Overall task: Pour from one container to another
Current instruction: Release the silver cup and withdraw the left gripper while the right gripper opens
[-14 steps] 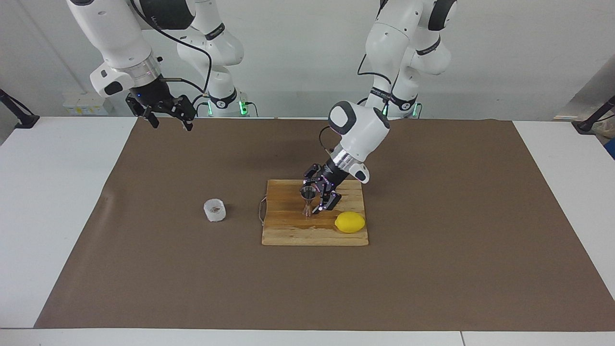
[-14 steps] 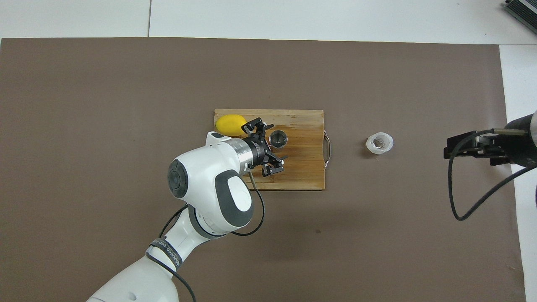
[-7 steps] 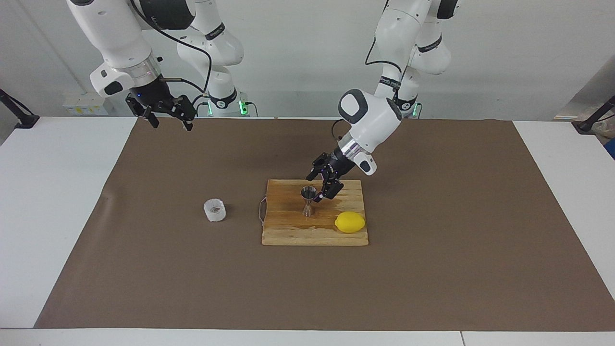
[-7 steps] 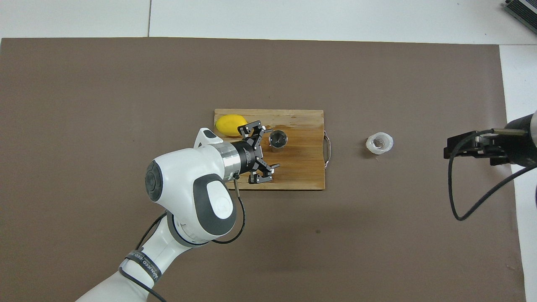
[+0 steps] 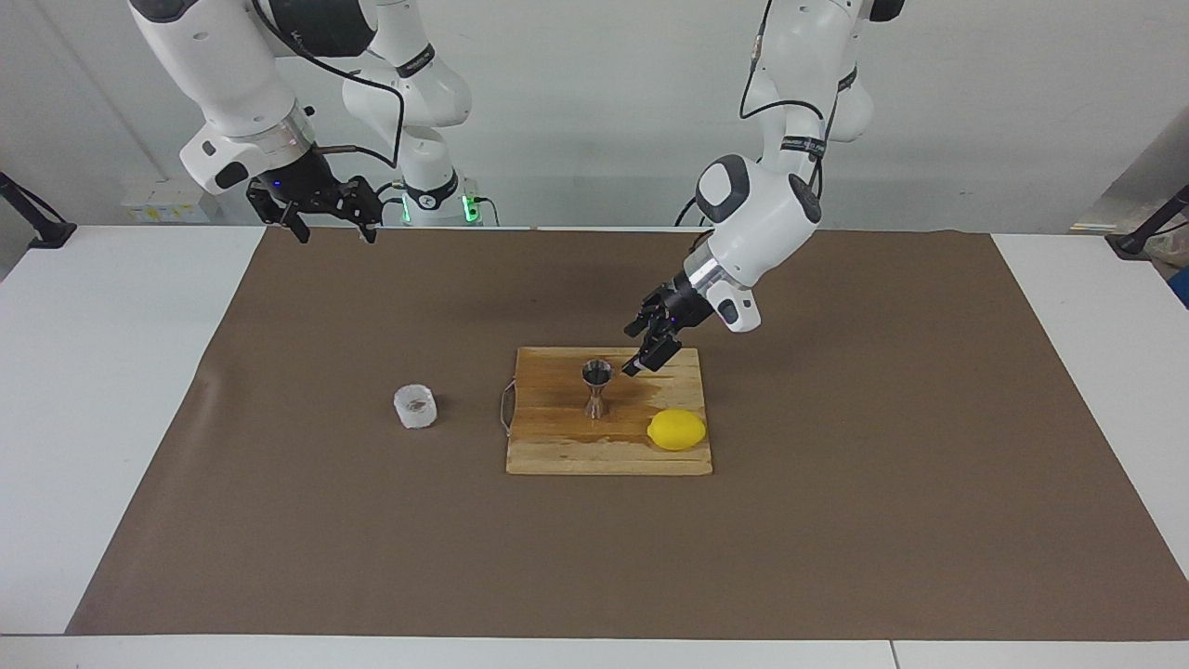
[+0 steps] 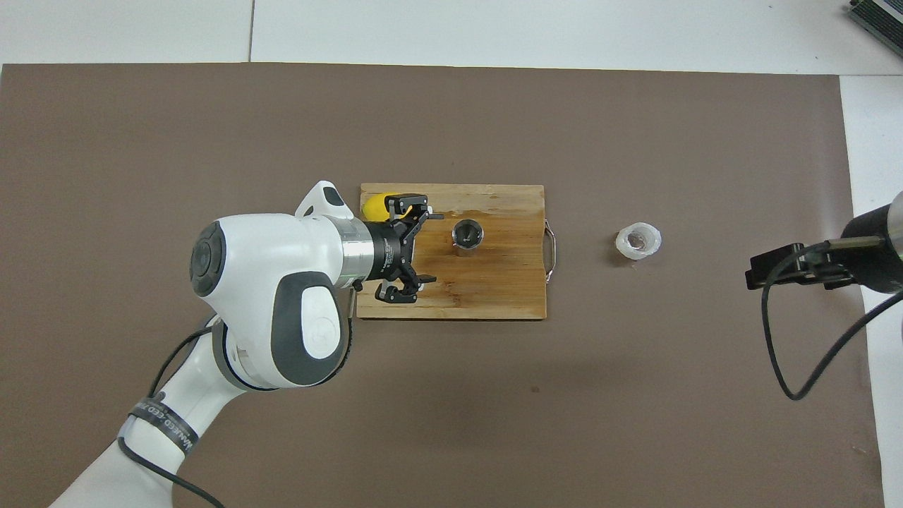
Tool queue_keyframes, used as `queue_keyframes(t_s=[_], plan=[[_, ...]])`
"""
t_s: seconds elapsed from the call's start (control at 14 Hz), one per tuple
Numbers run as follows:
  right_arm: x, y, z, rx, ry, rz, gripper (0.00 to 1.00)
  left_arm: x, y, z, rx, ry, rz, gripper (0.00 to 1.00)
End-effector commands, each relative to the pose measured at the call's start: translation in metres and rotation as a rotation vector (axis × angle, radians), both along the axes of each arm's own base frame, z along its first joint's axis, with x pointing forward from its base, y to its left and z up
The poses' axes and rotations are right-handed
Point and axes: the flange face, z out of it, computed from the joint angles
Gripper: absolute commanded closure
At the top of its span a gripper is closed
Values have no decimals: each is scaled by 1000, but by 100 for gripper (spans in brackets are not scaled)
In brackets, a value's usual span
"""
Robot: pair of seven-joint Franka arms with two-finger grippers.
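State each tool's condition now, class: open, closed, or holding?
Left tool: open, empty, above the board.
Right tool: open, empty, waiting.

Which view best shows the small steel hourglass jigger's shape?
The facing view: the small steel hourglass jigger stands upright on the wooden cutting board, both cones and the narrow waist seen side-on, nothing touching it. The overhead view shows only its round rim and dark inside, no profile.
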Motion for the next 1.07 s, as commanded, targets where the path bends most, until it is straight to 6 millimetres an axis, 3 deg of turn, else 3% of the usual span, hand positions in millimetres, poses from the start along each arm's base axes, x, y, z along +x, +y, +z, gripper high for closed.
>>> queue_keyframes(t_s=[0.0,0.36,0.57,0.71,0.93,1.0], plan=[[-3,-14,6,63,-13,208,0,18,14,36,120,-98,-117,0],[-5,-25,-9,118,-83,646,0,34,22,63,350,-251,-264,0],[0,-32,-31,175,-201,897,0,38,40,66,525,-364,-511,0],[5,-47,-53,248,-234,1059,0,44,73,73,578,-402,-688,0],[28,-70,-101,374,-298,1203,0,44,131,88,607,-409,-928,0],[39,-76,-127,410,-320,1257,0,41,153,97,608,-410,-1019,0]])
